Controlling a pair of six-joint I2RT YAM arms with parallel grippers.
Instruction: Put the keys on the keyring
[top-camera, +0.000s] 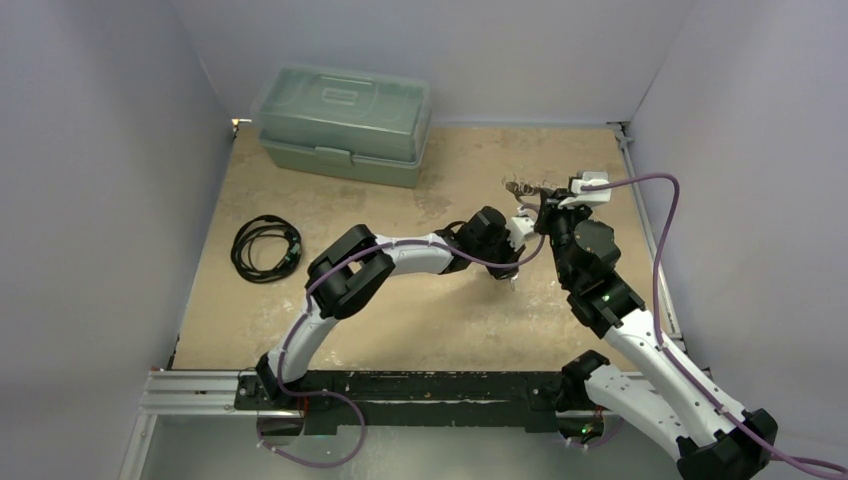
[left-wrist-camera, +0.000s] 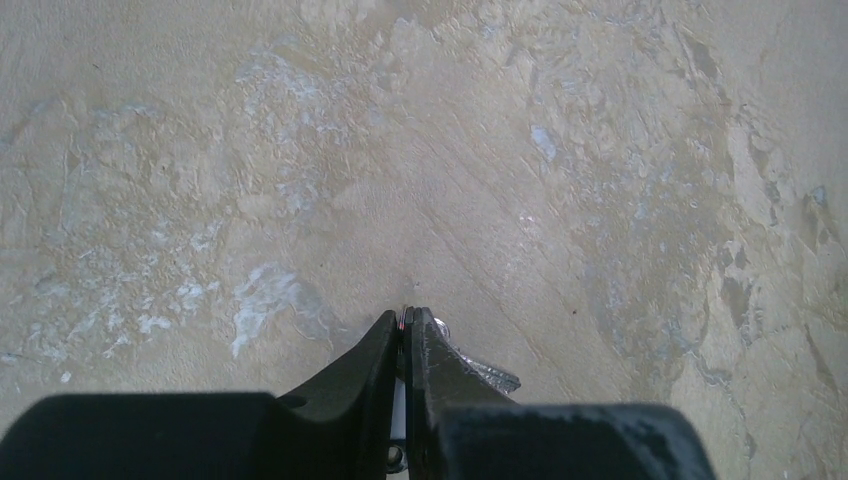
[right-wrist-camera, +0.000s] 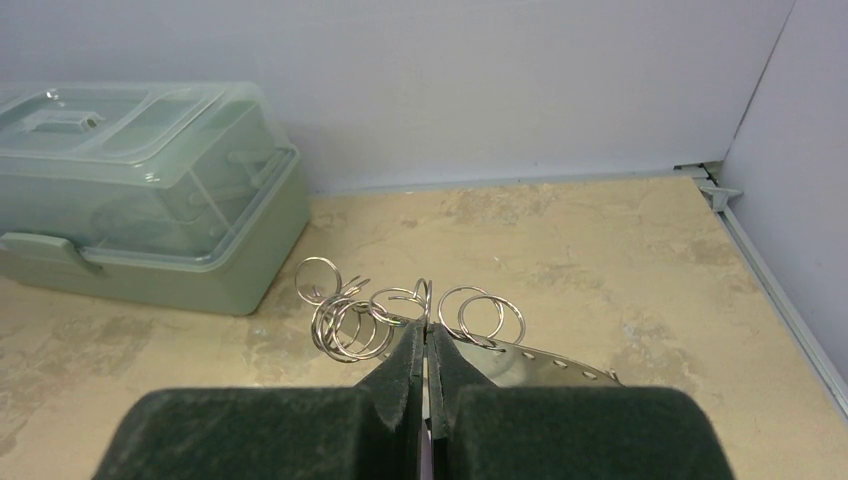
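1 key is all I can account for, and it is not on the keyring yet. My left hand is pinched nearly together, with a slight gap between the fingers. A thin silvery toothed blade sticks out beside the tips. I take that for the key, though its head is hidden behind my fingers. The tips hang close over the bare worktop; I cannot tell whether they touch it.

My right hand is closed tight. It grips the keyring and holds it up off the worktop toward the far right corner, well apart from the green box and the black cable. From above, my 2 hands are near each other, the left one nearer my bases, but key and keyring are apart.

So I judge the task barely begun. Both things are gripped, but 0 keys are threaded, and bringing them together and threading are all left to do. Any other keys are out of my sight.

The keyring shows as a flat pale silver band with a row of small holes, running off to the right behind my fingers. On it sits a cluster of small rings of thin bright wire, overlapping and fanned to both sides of my grip, roughly upright. All of them look empty.
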